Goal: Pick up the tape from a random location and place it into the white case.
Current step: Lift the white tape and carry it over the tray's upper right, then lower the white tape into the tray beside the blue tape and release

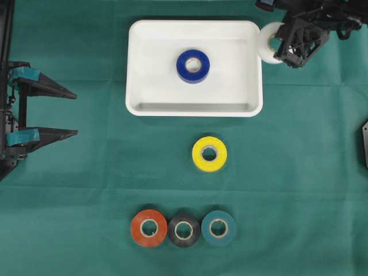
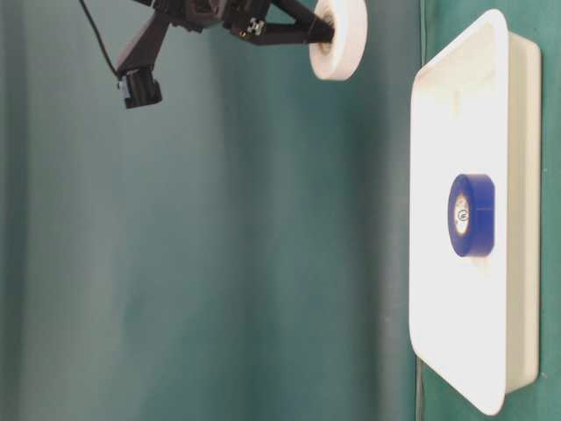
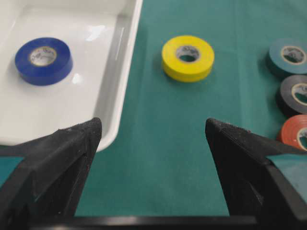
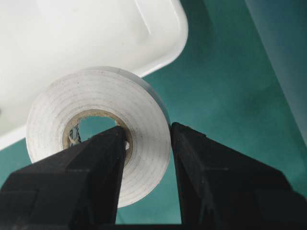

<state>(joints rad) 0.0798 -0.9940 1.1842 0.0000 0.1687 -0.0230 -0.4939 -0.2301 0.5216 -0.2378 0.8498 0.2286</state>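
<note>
R gripper (image 4: pixel 147 143) pinching white tape (image 4: pixel 98 129) beside white case (image 1: pixel 194 68); L gripper (image 3: pixel 153 139) spread; labels illegible

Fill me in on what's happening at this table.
The right gripper is shut on a white tape roll, holding it in the air beside the white case's right edge. A blue roll already lies in the case. The left gripper waits open; yellow, orange, black and teal rolls lie on the cloth.

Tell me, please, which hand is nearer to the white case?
Right. The right hand, shut on the white tape roll, hangs just off the white case at its top right corner. The left hand sits open at the table's far left edge.
</note>
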